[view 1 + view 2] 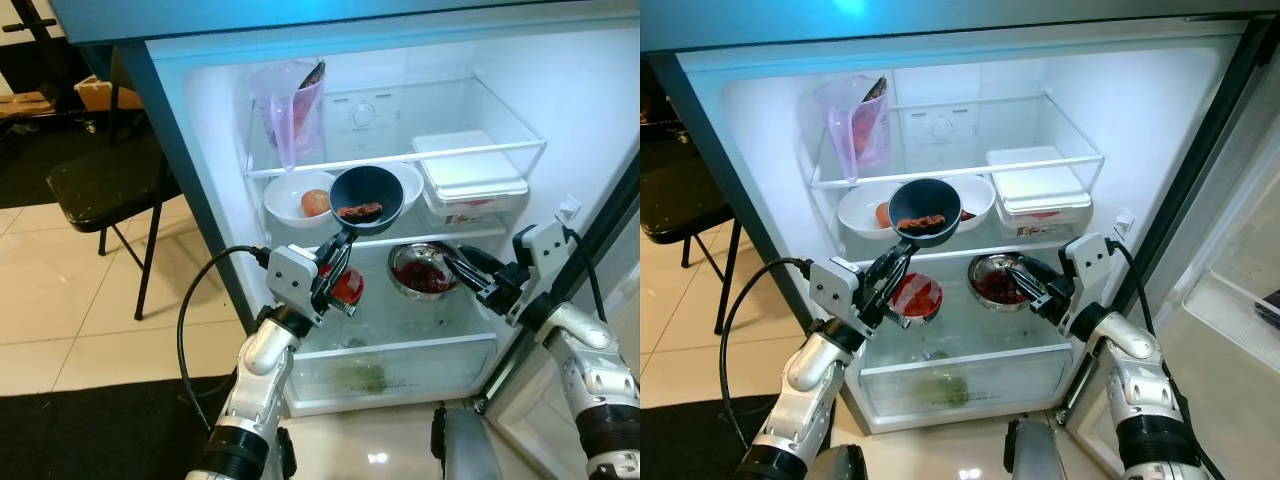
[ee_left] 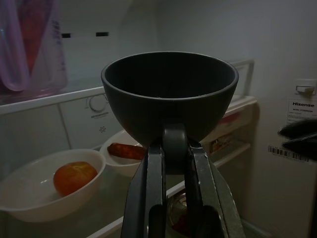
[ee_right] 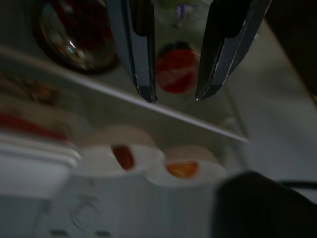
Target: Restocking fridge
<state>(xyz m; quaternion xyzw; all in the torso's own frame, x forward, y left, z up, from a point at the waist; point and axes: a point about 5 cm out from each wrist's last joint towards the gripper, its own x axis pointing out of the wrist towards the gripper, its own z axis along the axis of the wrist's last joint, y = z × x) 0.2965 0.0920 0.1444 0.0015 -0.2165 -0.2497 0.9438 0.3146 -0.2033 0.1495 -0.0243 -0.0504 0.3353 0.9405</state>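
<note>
My left gripper (image 1: 343, 240) is shut on the handle of a dark bowl (image 1: 366, 198) with a bit of reddish food in it, held up in front of the fridge's middle shelf (image 1: 470, 232). The same dark bowl (image 2: 168, 94) stands above the fingers (image 2: 148, 198) in the left wrist view. My right gripper (image 1: 452, 255) is open, its tips just above a steel bowl (image 1: 422, 271) of red food on the lower shelf. The right gripper (image 3: 174, 99) holds nothing between its fingers.
Two white bowls (image 1: 298, 196) sit on the middle shelf, one with an orange fruit (image 1: 315, 202). White lidded boxes (image 1: 468, 177) stand at the right, a purple jug (image 1: 287, 110) on the top shelf, a red-lidded container (image 1: 345, 285) below. A black chair (image 1: 105, 190) stands left of the fridge.
</note>
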